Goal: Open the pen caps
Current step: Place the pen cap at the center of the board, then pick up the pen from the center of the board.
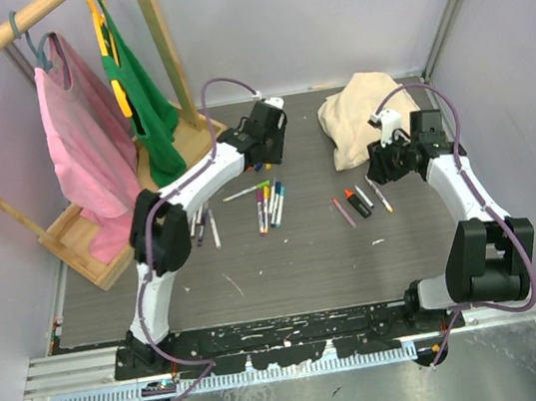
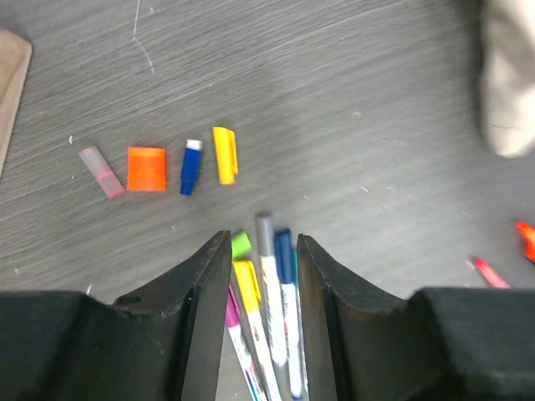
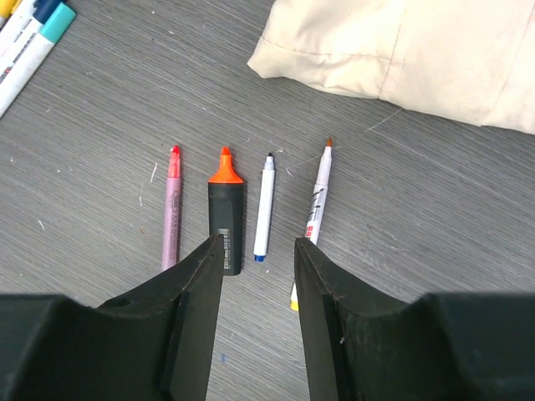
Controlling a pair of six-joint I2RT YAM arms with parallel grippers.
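Observation:
Four loose pen caps lie in a row on the grey table: pink (image 2: 101,171), orange (image 2: 146,169), blue (image 2: 191,167) and yellow (image 2: 224,154). My left gripper (image 2: 263,246) is open above a bundle of capped white markers (image 2: 272,309) with green, yellow, grey, blue and pink caps; its fingers grip nothing. My right gripper (image 3: 257,246) is open and empty over four uncapped pens: a pink one (image 3: 171,209), a black highlighter (image 3: 226,221), a white pen (image 3: 265,209) and an orange-tipped marker (image 3: 318,196). From above, the left gripper (image 1: 264,161) sits behind the marker bundle (image 1: 270,203).
A crumpled cream cloth (image 1: 361,111) lies at the back right, close to the right gripper (image 1: 384,165). A wooden clothes rack (image 1: 82,238) with pink and green garments stands at the back left. More pens (image 1: 206,225) lie left of the bundle.

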